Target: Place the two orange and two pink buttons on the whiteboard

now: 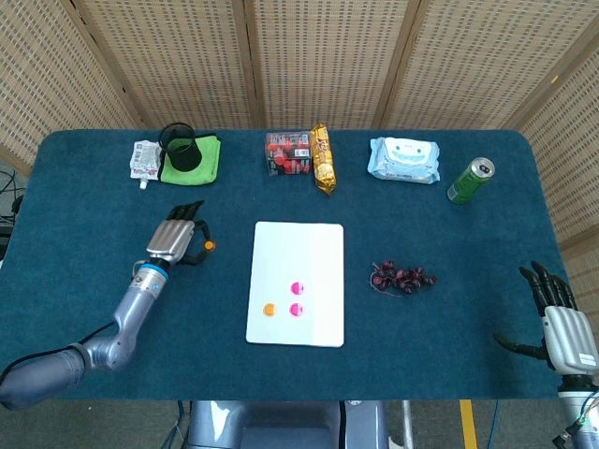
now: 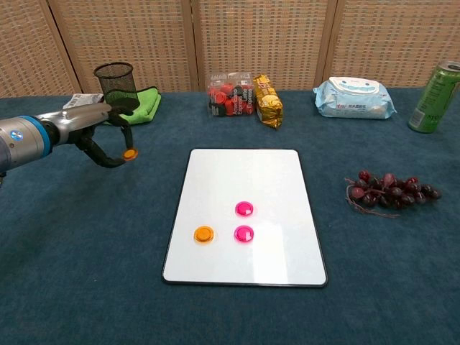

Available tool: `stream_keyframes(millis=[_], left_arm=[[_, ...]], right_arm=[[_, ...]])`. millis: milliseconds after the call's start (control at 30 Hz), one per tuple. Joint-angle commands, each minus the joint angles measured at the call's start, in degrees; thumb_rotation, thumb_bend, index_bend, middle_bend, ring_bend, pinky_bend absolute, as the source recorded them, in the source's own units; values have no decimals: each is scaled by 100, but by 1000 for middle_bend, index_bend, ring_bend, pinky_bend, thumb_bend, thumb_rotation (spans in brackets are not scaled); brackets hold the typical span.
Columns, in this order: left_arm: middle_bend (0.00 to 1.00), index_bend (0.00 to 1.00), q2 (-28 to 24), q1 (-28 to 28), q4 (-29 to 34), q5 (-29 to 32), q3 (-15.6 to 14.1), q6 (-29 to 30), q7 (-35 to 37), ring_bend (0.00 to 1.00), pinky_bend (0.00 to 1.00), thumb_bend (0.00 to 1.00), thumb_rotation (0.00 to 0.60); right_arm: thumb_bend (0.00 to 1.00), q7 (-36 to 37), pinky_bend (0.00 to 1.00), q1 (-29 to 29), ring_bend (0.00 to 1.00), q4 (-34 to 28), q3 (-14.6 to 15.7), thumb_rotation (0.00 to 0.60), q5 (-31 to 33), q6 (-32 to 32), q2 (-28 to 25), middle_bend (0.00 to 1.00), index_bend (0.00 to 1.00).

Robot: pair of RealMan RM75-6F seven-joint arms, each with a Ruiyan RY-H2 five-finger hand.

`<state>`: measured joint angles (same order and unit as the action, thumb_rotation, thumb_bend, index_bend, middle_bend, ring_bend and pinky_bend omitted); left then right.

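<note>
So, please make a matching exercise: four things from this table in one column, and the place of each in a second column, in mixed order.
Things:
1. green drink can
2. bunch of dark red grapes
3. black mesh pen cup
4. small round orange button off the board

Places:
A. on the green cloth
B. pinched by the left hand
C. far right corner of the table
D. right of the whiteboard

Pairs: 1-C, 2-D, 3-A, 4-B

The right forearm (image 1: 562, 323) is cut off at the head view's lower edge.
</note>
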<state>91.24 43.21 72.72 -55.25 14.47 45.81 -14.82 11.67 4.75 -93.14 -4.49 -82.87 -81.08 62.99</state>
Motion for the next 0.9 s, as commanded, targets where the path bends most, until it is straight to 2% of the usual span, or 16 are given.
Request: stream_keyframes(millis=[33, 200, 433, 900], left_arm=[[0, 557, -296, 114, 1234, -62, -243, 240, -707, 0, 0, 366, 600], [0, 557, -30, 336, 1547, 239, -376, 359, -1297, 0, 0, 365, 600], [0, 557, 460, 611, 1440, 690, -441, 560, -1864, 0, 0, 365, 600], [0, 558, 844, 813, 975, 1206, -494, 603, -2044, 0, 0, 365, 600]], right_arm=[[70, 10, 0, 0, 0, 3, 0, 600, -1, 1, -2, 0, 0], [68, 38, 0, 2, 0, 7, 1, 600, -4, 7, -7, 0, 0], [70, 96, 0, 2, 0, 23, 3, 600, -11, 11, -14, 0, 0], [66, 129, 0, 2, 0, 37, 8, 600, -29, 7, -18, 0, 0]])
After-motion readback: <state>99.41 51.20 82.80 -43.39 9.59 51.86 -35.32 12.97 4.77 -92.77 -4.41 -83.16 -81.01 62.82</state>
